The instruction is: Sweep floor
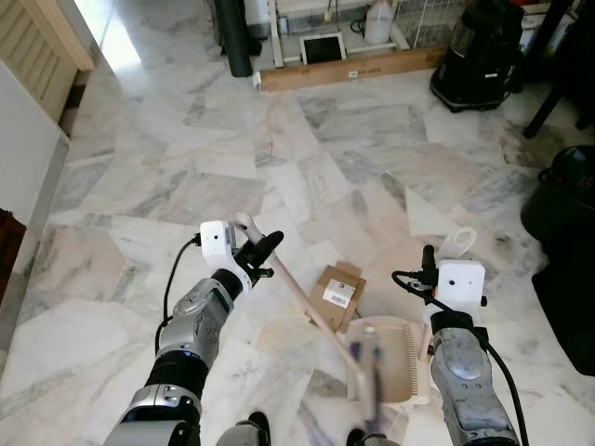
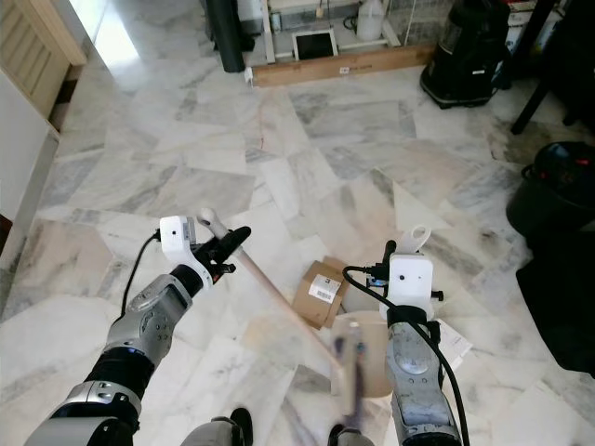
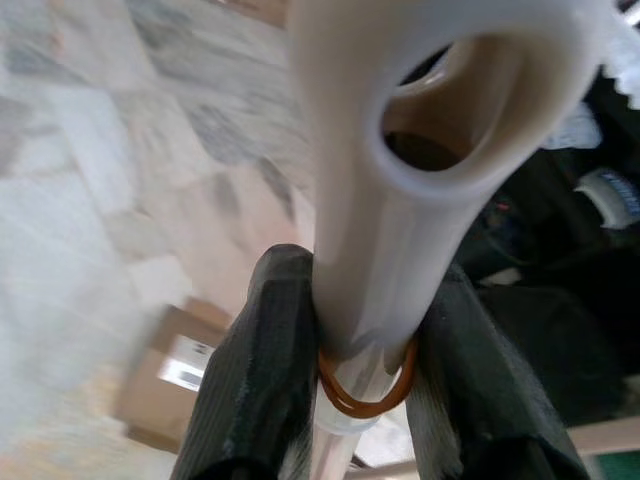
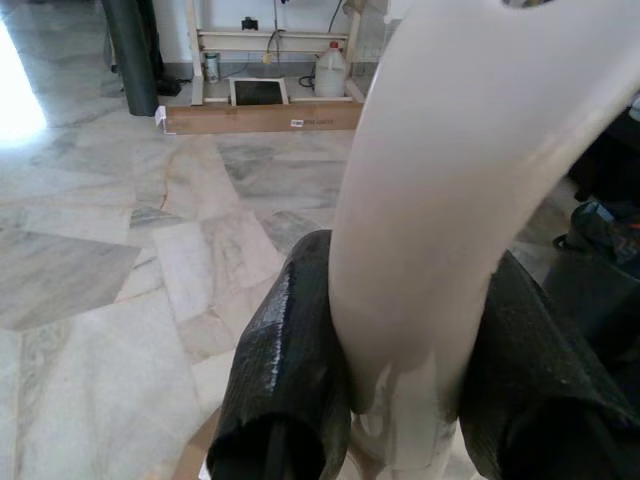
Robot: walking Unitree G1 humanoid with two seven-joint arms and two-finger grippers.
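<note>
Head-camera views of a marble floor [image 1: 372,139] with the robot's two arms raised in the foreground. The left gripper [image 1: 257,249] is clamped on the upper end of a cream broom handle [image 1: 302,297]; the left wrist view shows both black fingers [image 3: 260,390] pressed against the handle just below its hanging loop, where an orange rubber band [image 3: 365,400] circles the shaft. The handle slopes down and to the robot's right, ending in a blurred broom head [image 1: 370,376] low between the arms. The right gripper [image 1: 429,265] is closed around the upright cream handle of a dustpan [image 1: 395,358], whose looped top [image 1: 457,243] rises above the fingers (in the right wrist view the fingers [image 4: 290,370] hug the handle on both sides). The ribbed dustpan tray rests on the floor just in front of the right arm, with the broom head at its left edge. A flattened cardboard box [image 1: 338,295] with a white label lies on the floor just beyond the tray, right of the broom handle. Far background: a long cardboard carton [image 1: 353,70], a black vacuum cleaner [image 1: 474,51] and a white jug [image 1: 377,23].
</note>
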